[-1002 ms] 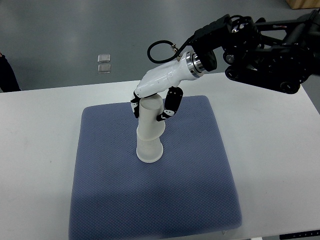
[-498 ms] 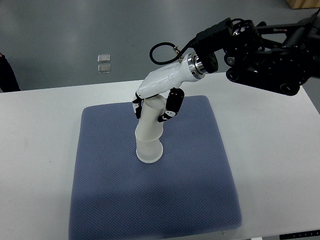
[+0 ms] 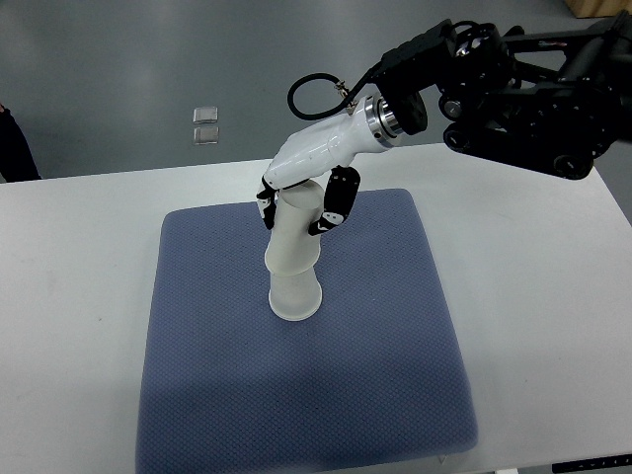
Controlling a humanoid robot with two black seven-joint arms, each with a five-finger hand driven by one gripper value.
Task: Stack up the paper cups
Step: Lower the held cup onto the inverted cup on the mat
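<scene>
The white tabletop [image 3: 79, 257] carries everything here, and most of its middle is covered by a blue-grey mat [image 3: 306, 395]. My right arm [image 3: 523, 94] reaches in from the upper right, black and bulky, ending in the white wrist shell that leads down to my right hand [image 3: 301, 202].

On the mat stands an upside-down paper cup [image 3: 293, 296], wide rim down, and a second paper cup [image 3: 294, 237], also inverted, sits over it, slightly tilted and not yet pushed fully home. My fingers [image 3: 333, 202] are curled around this upper cup, the dark-tipped ones on the right side plainly against its wall and others wrapping the left side near its top.

As I judge it, the stacking is nearly done: the upper cup is already over the lower one, and what remains is to seat it straight and let go. I see only these two cups, so I cannot say whether more are meant to follow.

Smallest of all, two little clear packets [image 3: 205, 125] lie on the grey floor beyond the tabletop. No brand, label or readable writing shows on the cups, the mat or my arm
</scene>
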